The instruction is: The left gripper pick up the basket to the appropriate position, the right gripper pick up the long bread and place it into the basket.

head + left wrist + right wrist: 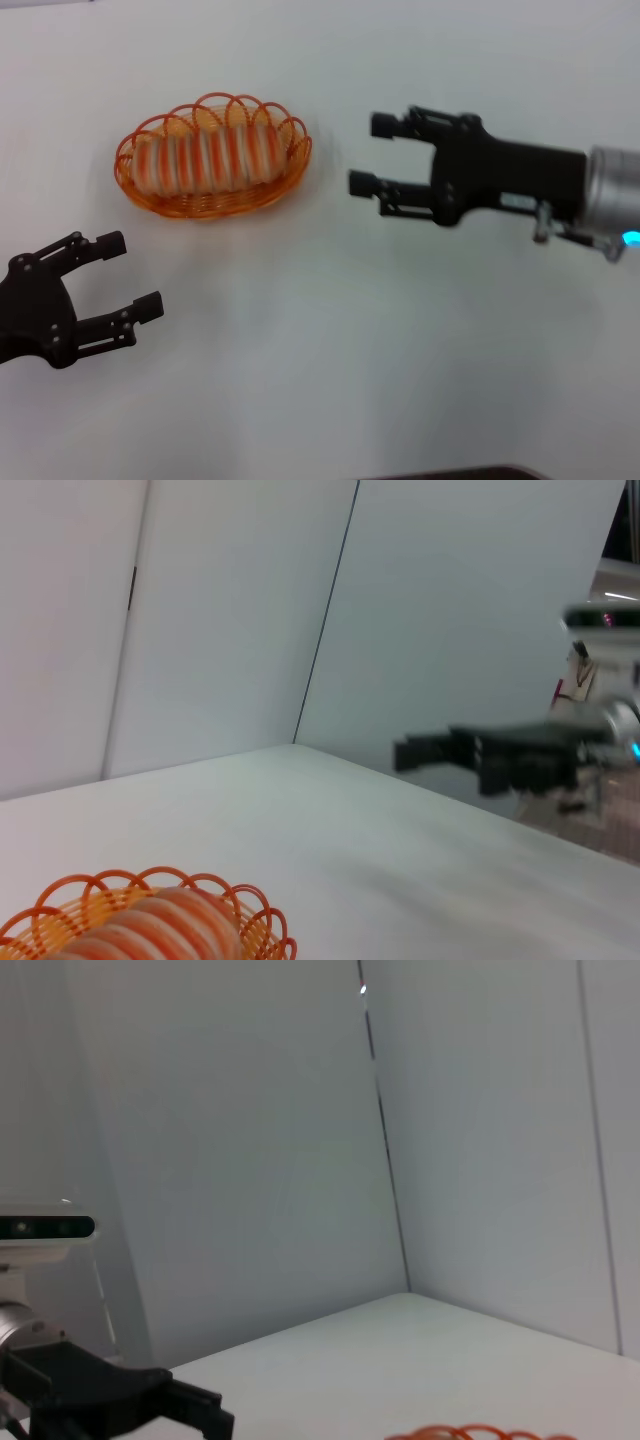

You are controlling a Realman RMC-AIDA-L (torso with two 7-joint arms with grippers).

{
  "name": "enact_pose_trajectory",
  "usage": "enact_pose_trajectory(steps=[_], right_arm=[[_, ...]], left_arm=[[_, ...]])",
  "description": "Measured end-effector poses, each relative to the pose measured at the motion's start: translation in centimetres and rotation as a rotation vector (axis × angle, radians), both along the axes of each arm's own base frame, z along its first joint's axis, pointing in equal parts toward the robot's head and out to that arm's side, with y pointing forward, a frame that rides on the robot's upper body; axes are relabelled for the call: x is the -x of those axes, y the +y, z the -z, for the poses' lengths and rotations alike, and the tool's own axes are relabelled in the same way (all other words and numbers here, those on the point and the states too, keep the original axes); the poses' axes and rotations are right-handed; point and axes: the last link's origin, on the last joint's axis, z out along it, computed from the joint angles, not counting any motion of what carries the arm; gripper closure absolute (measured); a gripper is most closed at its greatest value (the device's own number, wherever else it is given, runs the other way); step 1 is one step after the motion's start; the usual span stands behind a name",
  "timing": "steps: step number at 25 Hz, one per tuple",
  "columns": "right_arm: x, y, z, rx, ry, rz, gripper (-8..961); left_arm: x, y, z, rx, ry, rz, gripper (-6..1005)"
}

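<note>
The orange wire basket point(212, 155) stands on the white table at the far left. The long bread point(205, 156), pale with orange stripes, lies inside it. My left gripper point(130, 275) is open and empty near the front left, apart from the basket. My right gripper point(372, 155) is open and empty to the right of the basket, above the table. In the left wrist view the basket point(150, 915) with the bread point(155, 927) shows low down, and the right gripper point(415, 752) farther off. In the right wrist view the basket's rim point(480, 1432) just shows, and the left gripper point(205, 1415).
The white table point(330, 340) spreads around both grippers. White walls stand behind the table in the wrist views. A dark edge point(470, 473) shows at the front of the table.
</note>
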Motion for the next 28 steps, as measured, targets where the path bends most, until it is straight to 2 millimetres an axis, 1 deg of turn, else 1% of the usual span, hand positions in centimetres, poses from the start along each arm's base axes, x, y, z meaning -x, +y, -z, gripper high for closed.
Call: enact_pose_trajectory(steps=[5,6,9,17,28], right_arm=[[-3.4,-3.2,0.8,-0.035,0.04,0.039,146],[-3.4,-3.2,0.8,-0.035,0.04,0.039,146],[-4.3,-4.3,1.5,-0.026,0.021,0.045,146],[-4.7,-5.7,2.7,0.003,-0.016,0.003,146],[-4.5,-5.4,2.8,0.0,-0.018,-0.01,146]], left_arm=[[-0.1,0.2,0.2,0.012,-0.006,-0.009,107],[-0.1,0.2,0.3,0.016,-0.004,-0.011,107],[-0.1,0.2,0.4,0.023,-0.001,-0.017,107],[0.1,0.5,0.5,0.011,-0.01,-0.033,107],[-0.1,0.7,0.8,0.024,-0.006,-0.031,107]])
